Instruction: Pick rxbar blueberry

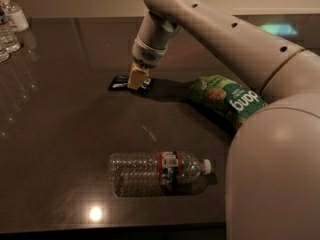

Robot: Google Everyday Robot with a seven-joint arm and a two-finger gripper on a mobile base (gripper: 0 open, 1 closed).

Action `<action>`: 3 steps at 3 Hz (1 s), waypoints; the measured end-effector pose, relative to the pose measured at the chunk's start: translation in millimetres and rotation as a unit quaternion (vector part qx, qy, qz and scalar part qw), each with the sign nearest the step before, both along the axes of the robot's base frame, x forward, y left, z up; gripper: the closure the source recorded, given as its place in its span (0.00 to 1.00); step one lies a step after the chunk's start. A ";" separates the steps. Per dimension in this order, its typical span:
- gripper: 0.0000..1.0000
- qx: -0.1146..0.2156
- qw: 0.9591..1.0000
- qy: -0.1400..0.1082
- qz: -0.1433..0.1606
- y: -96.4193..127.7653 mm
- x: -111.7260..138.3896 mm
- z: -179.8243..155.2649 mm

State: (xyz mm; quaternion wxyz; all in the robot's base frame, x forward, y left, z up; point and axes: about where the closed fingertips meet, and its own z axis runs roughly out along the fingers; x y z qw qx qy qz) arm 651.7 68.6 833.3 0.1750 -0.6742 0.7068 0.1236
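Observation:
The rxbar blueberry (119, 82) is a small flat dark bar with a white patch, lying on the dark table (60, 134) at its middle back. My gripper (135, 81) points down and sits right over the bar's middle, hiding that part; the bar's ends show to either side of it. The cream fingertips (136, 77) reach down to the bar.
A clear plastic water bottle (157, 170) lies on its side near the front edge. A green snack bag (227, 97) lies to the right of the bar. Several bottles (11, 21) stand at the back left corner. My arm (240, 59) spans the right side.

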 end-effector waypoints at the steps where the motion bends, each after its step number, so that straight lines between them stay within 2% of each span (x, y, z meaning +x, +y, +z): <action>1: 1.00 0.015 1.000 0.008 0.000 -7.1 -8.6 14.0; 3: 1.00 0.076 0.997 0.011 0.015 -23.3 -40.3 83.4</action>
